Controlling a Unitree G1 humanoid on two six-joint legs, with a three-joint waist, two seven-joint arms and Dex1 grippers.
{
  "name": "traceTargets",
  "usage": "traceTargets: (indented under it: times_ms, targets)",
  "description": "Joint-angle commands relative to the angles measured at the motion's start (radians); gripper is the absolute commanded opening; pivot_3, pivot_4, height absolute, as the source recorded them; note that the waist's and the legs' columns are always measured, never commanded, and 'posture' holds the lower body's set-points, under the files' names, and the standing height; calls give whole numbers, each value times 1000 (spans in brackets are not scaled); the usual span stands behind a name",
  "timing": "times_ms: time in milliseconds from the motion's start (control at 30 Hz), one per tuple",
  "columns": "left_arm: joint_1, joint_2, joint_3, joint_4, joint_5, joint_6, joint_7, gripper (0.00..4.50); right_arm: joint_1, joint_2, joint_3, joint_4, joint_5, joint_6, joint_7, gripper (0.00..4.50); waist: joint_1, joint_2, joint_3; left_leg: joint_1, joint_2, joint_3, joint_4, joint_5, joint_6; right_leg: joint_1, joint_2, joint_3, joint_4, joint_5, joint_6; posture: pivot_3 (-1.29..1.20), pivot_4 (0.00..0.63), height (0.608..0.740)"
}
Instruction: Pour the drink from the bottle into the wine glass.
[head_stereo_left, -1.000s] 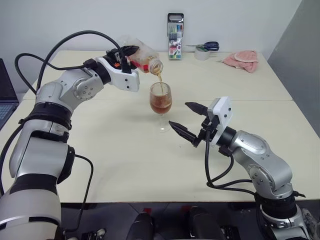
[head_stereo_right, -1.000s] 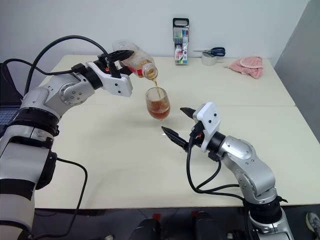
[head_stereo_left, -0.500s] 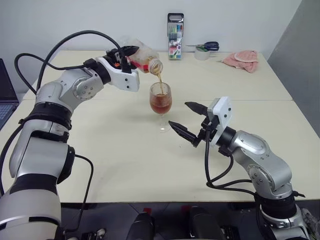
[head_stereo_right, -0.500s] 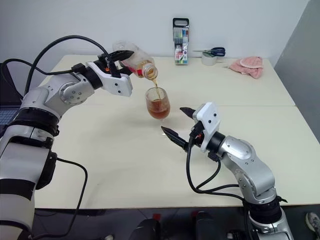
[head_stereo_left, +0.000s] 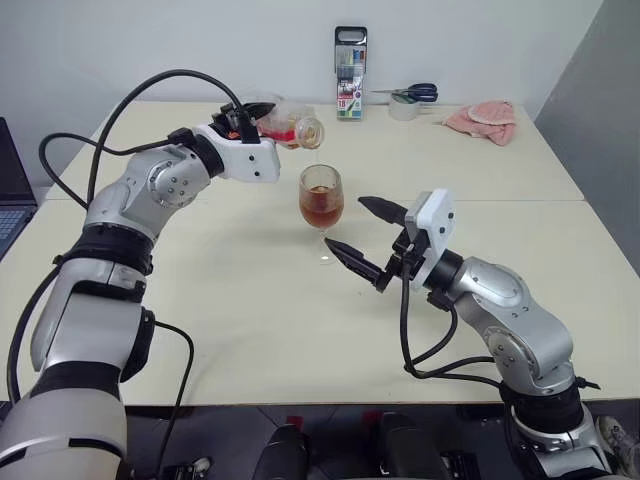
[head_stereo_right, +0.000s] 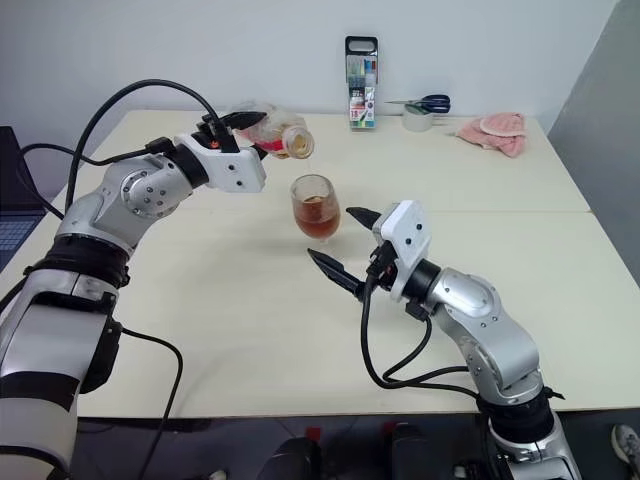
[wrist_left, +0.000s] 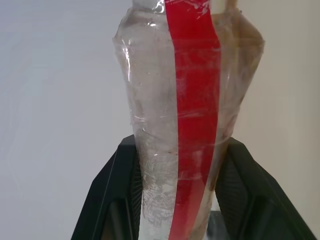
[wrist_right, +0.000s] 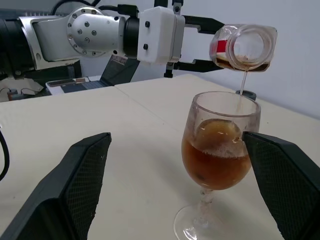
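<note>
- Gripping the bottle, the left gripper tips it above the wine glass.
- Right gripper spread wide, just beside the glass.

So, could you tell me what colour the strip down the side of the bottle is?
Red, running lengthwise down the clear bottle; the left wrist view shows it best.

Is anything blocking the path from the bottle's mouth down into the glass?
Nothing visible. The bottle, held in the left hand, tips just above the glass, with a thin stream of drink falling freely into it. The open right hand flanks the glass without covering its rim.
</note>
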Motion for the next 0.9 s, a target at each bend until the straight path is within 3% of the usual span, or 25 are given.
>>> traceTargets:
  times_ms: [33,333,467,667,900]
  targets:
    - [30,-14,82,-96,-107,101,-45,1656,-35,-4,2,-9,-3,-23,16,4500,-1,0,0,0,0,0,0,0,0,0,0,0,0,0,0,0,150,740]
    - [260,-133,347,-404,-491,633,-149,1654,-95,-112,49,-37,-3,35,132,4500,-7,0,0,0,1,0,1,0,0,0,0,1,1,0,0,0,150,740]
    - [384,-170,443,-541,-619,816,-151,1654,-138,-147,47,-42,33,159,139,4500,-6,0,0,0,1,-1,1,1,-1,0,0,0,1,0,0,0,150,740]
    - [545,-219,573,-635,-789,879,-168,1654,-191,-142,47,-4,42,194,141,4500,-2,0,0,0,1,-1,1,1,-2,0,0,0,0,0,0,0,150,740]
    - [641,-224,600,-602,-782,816,-153,1654,-209,-136,70,-1,41,199,160,4500,5,-1,-1,0,0,-1,2,1,-2,1,-1,0,0,0,0,0,150,740]
